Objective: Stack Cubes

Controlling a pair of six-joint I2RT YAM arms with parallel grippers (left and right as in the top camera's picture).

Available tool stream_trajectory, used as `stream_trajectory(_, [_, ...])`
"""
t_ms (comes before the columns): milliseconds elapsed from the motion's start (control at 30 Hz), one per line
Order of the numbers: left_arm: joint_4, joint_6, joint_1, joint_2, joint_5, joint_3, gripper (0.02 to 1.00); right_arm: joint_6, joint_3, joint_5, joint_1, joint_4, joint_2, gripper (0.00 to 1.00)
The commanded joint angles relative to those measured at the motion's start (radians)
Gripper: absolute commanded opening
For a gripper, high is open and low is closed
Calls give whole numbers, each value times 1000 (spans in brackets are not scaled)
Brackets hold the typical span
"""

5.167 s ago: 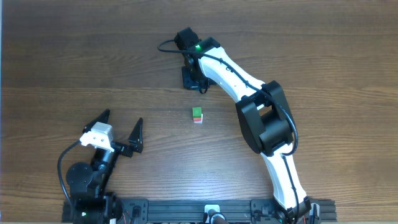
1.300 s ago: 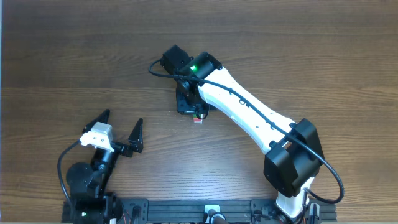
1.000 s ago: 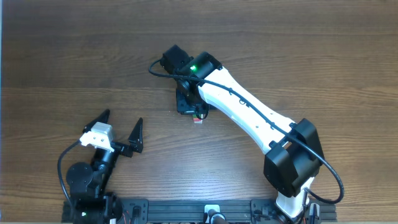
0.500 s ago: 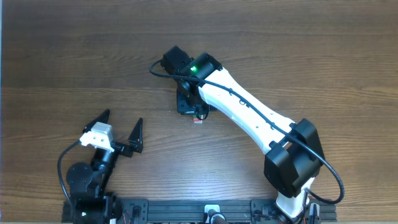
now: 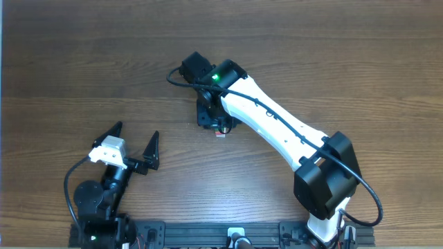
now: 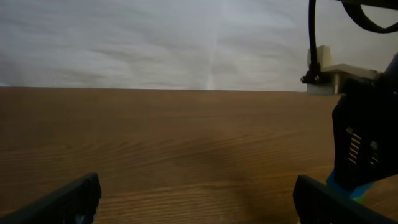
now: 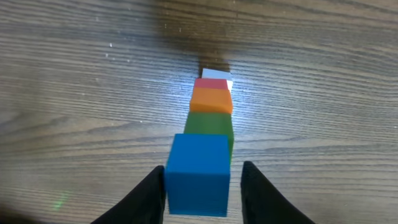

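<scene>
A stack of cubes stands mid-table: white at the base, then red (image 7: 211,83), orange (image 7: 211,99), green (image 7: 209,123) and a blue cube (image 7: 198,174) on top. My right gripper (image 7: 202,171) straddles the blue cube. One finger lies against it and a thin gap shows by the other, so it is open. From above, the right gripper (image 5: 213,117) covers most of the stack (image 5: 221,132). My left gripper (image 5: 137,129) stands open and holds nothing at the near left. Its wrist view shows the blue cube (image 6: 351,186) under the right gripper (image 6: 364,143).
The brown wooden table (image 5: 346,69) stretches bare on all sides of the stack. The right arm (image 5: 277,131) slants across the middle from its base at the near right.
Since five seconds ago my right gripper came from farther back to over the stack, and the blue cube now sits on the green one. Nothing has moved in the last second.
</scene>
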Motion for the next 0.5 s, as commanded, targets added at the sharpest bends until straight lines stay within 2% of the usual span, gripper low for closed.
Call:
stream_trajectory(33, [2,15,5,-7,10,-6,998,3,-11,-5,8,3,-33,441])
stream_trajectory(67, [2,15,5,-7,10,-6,998,3,-11,-5,7,3,-33,498])
stream_trajectory(167, [2,15,5,-7,10,-6,998,2,-11,3,6,17,-33,759])
stream_trajectory(233, [1,15,5,-7,10,-6,998,-21,-11,6,5,43,-33,855])
stream_trajectory(300, [2,15,5,-7,10,-6,998,-29,-10,6,4,69,-33,993])
stream_trajectory(400, [2,15,5,-7,10,-6,998,-51,-10,8,0,101,-33,993])
stream_trajectory(500, [2,15,5,-7,10,-6,998,-77,-10,43,-24,140,-33,991])
